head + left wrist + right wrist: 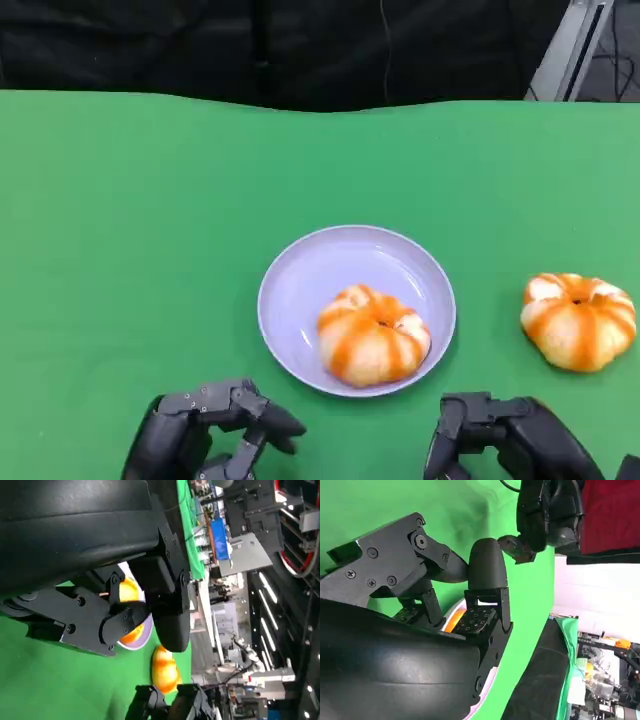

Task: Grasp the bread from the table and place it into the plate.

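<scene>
Fingers (262,420) of left hand (205,432) are curling loosely, holding nothing | right hand (510,437) is also holding nothing, near edge | one bread (372,335) is sitting in purple plate (300,290) | second bread (578,320) is lying right of it on green bench (120,250)

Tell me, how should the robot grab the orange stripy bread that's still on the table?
Probably from above, fingers wrapping opposite sides of the bread on the table. It is a round, squat dome lying flat on the green table, so its sides are the only real hold. The right hand is nearer.
</scene>
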Controlling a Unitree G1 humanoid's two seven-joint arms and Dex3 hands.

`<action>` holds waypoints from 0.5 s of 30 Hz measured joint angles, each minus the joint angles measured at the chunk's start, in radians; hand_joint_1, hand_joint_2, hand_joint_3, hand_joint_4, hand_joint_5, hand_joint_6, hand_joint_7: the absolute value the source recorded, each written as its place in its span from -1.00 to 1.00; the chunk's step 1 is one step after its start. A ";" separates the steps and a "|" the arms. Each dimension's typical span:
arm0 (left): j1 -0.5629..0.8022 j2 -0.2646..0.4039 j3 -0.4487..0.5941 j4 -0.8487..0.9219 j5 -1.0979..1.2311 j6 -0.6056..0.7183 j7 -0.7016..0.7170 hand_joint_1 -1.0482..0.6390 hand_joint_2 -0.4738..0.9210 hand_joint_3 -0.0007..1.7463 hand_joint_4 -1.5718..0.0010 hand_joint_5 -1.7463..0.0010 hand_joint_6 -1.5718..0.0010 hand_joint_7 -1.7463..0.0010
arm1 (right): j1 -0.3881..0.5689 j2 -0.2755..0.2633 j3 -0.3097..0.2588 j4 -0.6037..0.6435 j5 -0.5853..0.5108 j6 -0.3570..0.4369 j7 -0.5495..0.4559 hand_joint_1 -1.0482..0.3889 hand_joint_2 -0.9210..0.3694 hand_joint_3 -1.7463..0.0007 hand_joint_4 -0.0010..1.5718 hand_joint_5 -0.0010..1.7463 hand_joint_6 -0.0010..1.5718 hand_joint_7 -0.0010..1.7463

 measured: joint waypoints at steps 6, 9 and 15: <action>-0.001 -0.002 -0.001 0.003 0.011 -0.001 0.030 0.15 0.40 0.40 0.04 -0.88 -0.06 -0.55 | 0.002 -0.005 -0.004 -0.002 0.006 0.000 0.005 0.30 -0.46 -0.21 0.06 0.78 0.09 0.45; -0.001 -0.004 -0.003 0.003 0.012 -0.001 0.039 0.15 0.40 0.40 0.04 -0.88 -0.06 -0.55 | 0.005 -0.008 -0.006 -0.004 0.006 0.000 0.007 0.30 -0.46 -0.20 0.06 0.78 0.09 0.45; -0.001 -0.005 -0.007 0.003 0.020 -0.001 0.043 0.17 0.42 0.39 0.04 -0.89 -0.04 -0.56 | 0.013 -0.012 -0.008 -0.017 0.018 0.010 0.013 0.30 -0.45 -0.21 0.06 0.79 0.09 0.46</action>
